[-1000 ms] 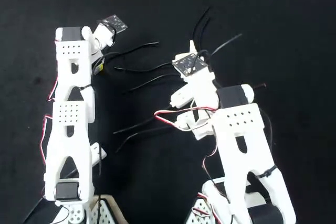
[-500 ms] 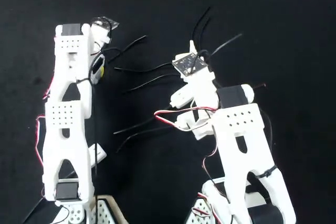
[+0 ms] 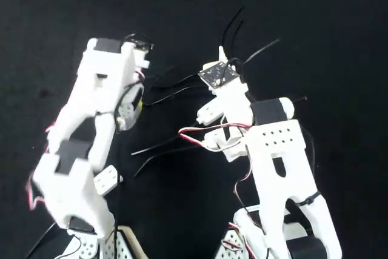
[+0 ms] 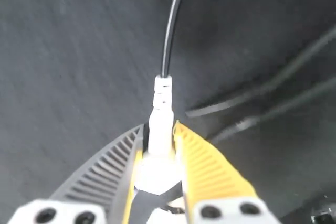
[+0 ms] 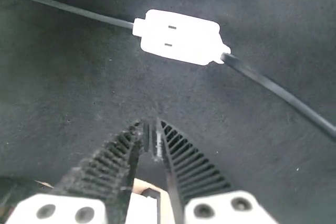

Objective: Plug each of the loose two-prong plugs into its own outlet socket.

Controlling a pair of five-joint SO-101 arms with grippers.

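Left arm (image 3: 91, 119): stretched up the counter (image 3: 339, 59), leaning toward centre.
Left tool (image 4: 160, 129): clamped on white plug (image 4: 161, 109); black cable (image 4: 173, 24) runs off the plug.
Right arm (image 3: 276, 150): extended mid-counter.
Right tool (image 5: 151, 128): tips together, near white socket (image 5: 181, 38) lying on the counter.

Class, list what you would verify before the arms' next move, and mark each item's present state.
1. Left claw clamps the white plug on a black cable: ok.
2. Prongs straight: cannot tell, hidden in the claw.
3. White two-slot outlet socket lies slots up on the black table: ok.
4. Right claw steadies the socket: not ok, apart from it.
5. Plug seated in socket: not ok.
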